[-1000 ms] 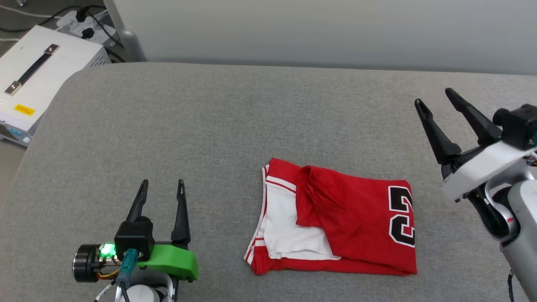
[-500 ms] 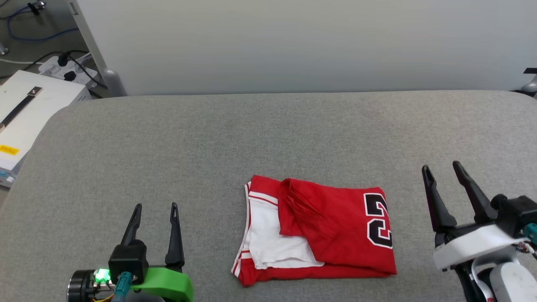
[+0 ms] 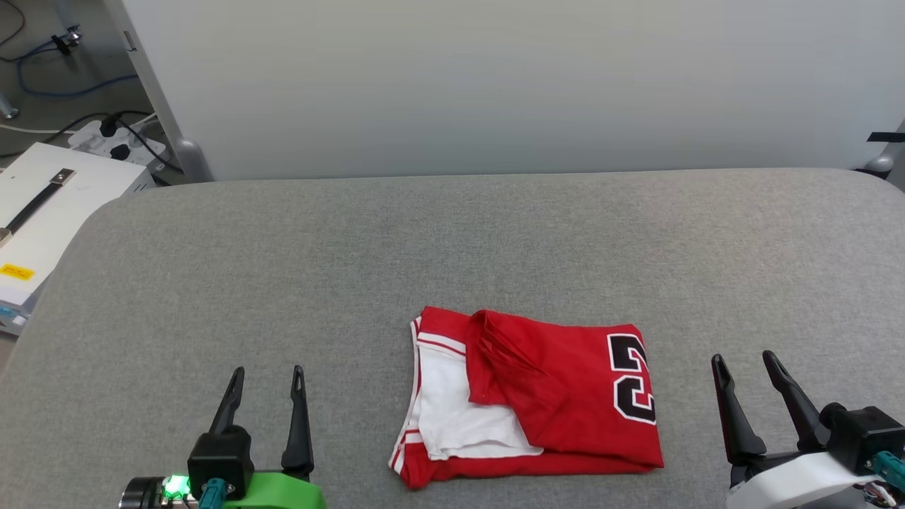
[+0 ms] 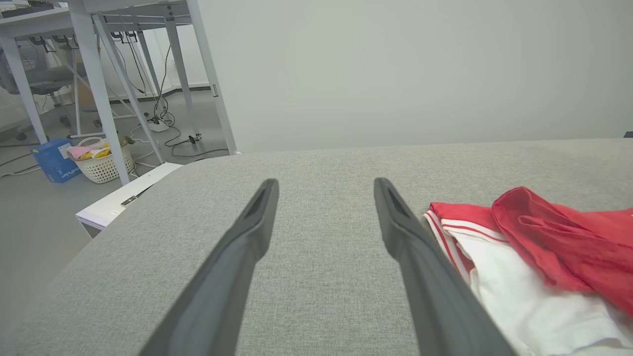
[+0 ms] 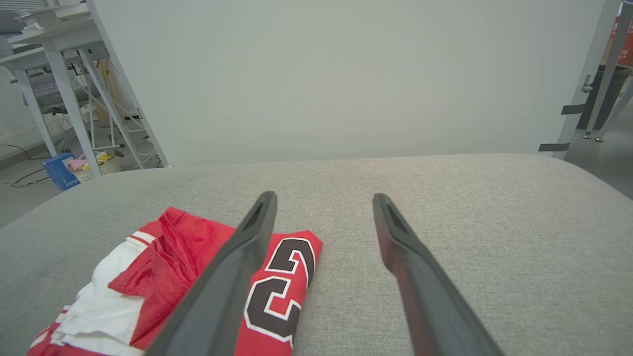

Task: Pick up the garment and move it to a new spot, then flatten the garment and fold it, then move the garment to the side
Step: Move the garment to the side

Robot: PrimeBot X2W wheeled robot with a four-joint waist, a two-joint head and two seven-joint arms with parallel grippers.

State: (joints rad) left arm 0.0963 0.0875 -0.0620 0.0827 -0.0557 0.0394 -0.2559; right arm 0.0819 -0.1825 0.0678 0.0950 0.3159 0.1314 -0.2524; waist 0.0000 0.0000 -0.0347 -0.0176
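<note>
Head view crops left gripper point(image 3: 269, 369) and right gripper point(image 3: 742, 356), both wide and empty, flanking the folded garment point(image 3: 565, 396)

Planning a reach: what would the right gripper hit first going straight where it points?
The right gripper likely meets the upright pale panel behind the table, with the shirt off to its left; it points level, above the table; exact height unclear.

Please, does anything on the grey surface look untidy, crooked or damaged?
Only the fold is untidy. On the garment, the upper red layer is bunched into a wrinkled ridge near its left end, and the white sleeve lies uncovered, so the edges do not line up. No damage or spill is visible.
</note>
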